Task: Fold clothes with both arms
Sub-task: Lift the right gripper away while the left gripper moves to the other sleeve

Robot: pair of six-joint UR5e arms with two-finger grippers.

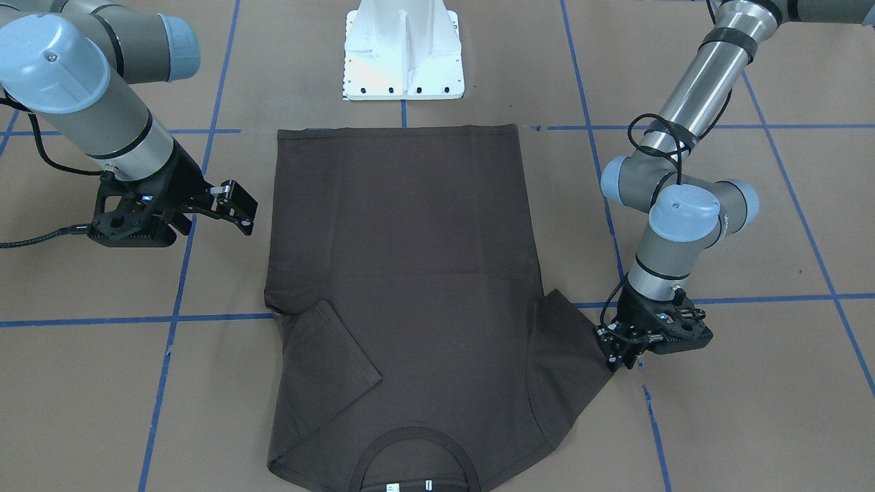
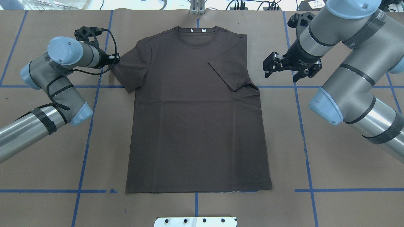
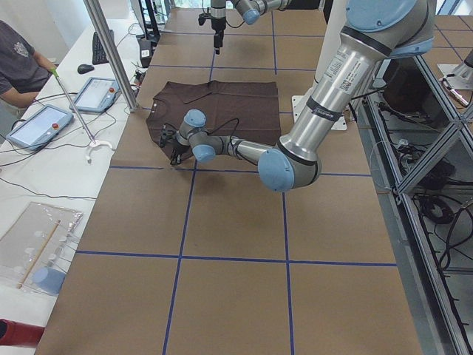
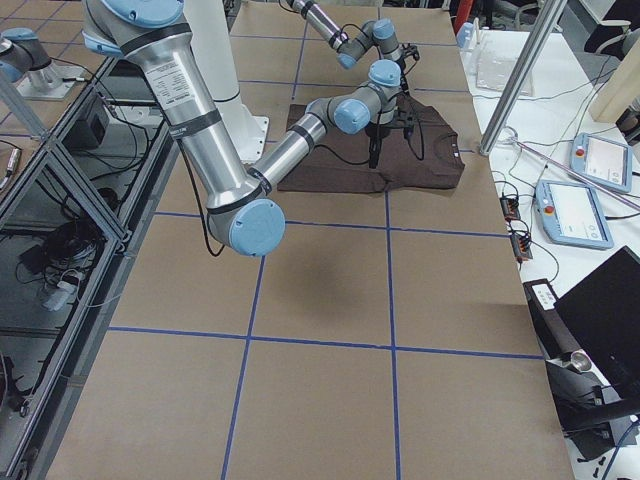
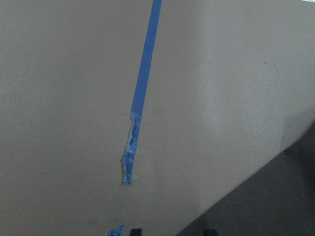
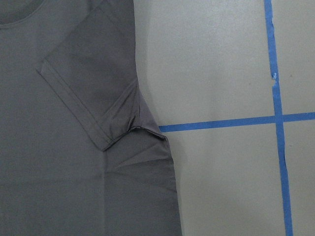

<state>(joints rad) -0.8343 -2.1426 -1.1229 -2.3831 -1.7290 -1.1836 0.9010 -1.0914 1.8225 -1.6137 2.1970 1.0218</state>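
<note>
Brown paper covers the whole table [image 2: 47, 176], marked off in squares with blue tape [image 2: 84, 151], and a dark brown shirt [image 2: 195, 126] lies flat in the middle of it. Its long axis runs straight out from the robot, with the hem [image 2: 199, 188] on the robot's side and the collar [image 2: 197, 40] at the far edge. The sleeve on the robot's right [image 2: 232, 74] is already turned in and lies on the chest. The other sleeve [image 2: 129, 69] sticks out sideways past the body, and that sleeve is what the coming move seems to turn on.

The left claw [image 2: 114, 59] is down low at the outer tip of that sleeve. From there the cloth lies inward, toward the shirt's middle and the robot's right. Its wrist camera shows two dark fingertips [image 5: 209, 231] set apart at the bottom edge, with the slanting cloth edge running between them. So I take the claw to be open and straddling the cuff, with nothing gripped yet, though so little of it shows that this is only a judgement.

The right claw [image 2: 281, 72] hangs above bare paper just off the shirt's other side. It is spread wide and holds nothing, and it is well apart from the loose sleeve. The left arm is plainly the nearer one. To my eye, the natural fold would carry the sleeve across the body's long axis, mirroring the one already done.
</note>
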